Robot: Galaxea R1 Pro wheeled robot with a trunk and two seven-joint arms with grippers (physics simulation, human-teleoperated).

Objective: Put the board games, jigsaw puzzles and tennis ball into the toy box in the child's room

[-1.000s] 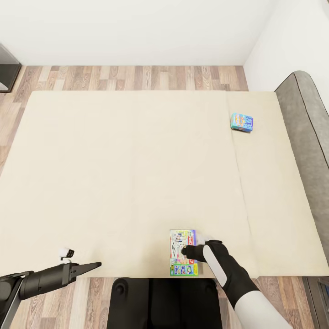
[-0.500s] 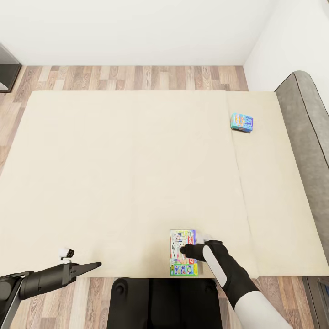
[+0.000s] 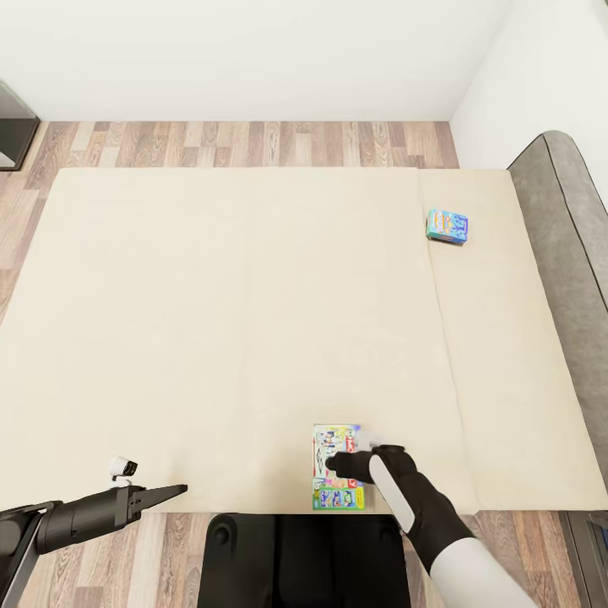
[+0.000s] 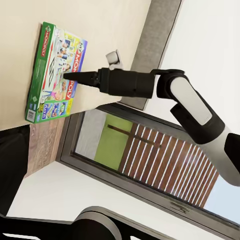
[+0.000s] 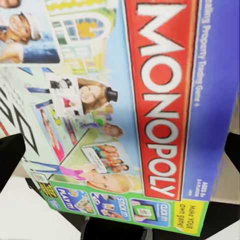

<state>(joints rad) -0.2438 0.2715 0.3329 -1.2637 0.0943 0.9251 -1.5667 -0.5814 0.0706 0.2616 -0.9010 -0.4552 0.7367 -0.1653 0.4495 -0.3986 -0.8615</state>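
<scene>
- Right gripper [image 3: 336,463] — over the lid of the white-and-green board game [image 3: 337,467], near the bed's front edge. Across the last second it has crept a little leftward over the printed face, with the forearm swinging slightly the same way. Whether its jaws are apart or together cannot be told: from the left wrist camera the fingers [image 4: 80,78] read as one dark point resting on or just above the lid, and the right wrist camera shows only dark shapes at the frame's corners.
- White-and-green board game [image 5: 125,110] — lettered MONOPOLY, lying flat on the bed [image 3: 211,321], directly under the right jaws; the left wrist camera shows it level on the mattress [image 4: 55,70]. It has edged very slightly leftward with the gripper, or not at all; it is not lifted.
- Smaller blue board game [image 3: 447,225] — on the mattress near the grey headboard [image 3: 566,219], well beyond the right jaws, unchanged.
- Left gripper [image 3: 173,490] — hangs off the bed's front edge, well apart from both boxes; its jaws are open with nothing between them, and it has not shifted.
- Judgement — the small sideways adjustment looks like lining up a grasp on the nearer box. Both bed games are yet to be carried to the toy box.
</scene>
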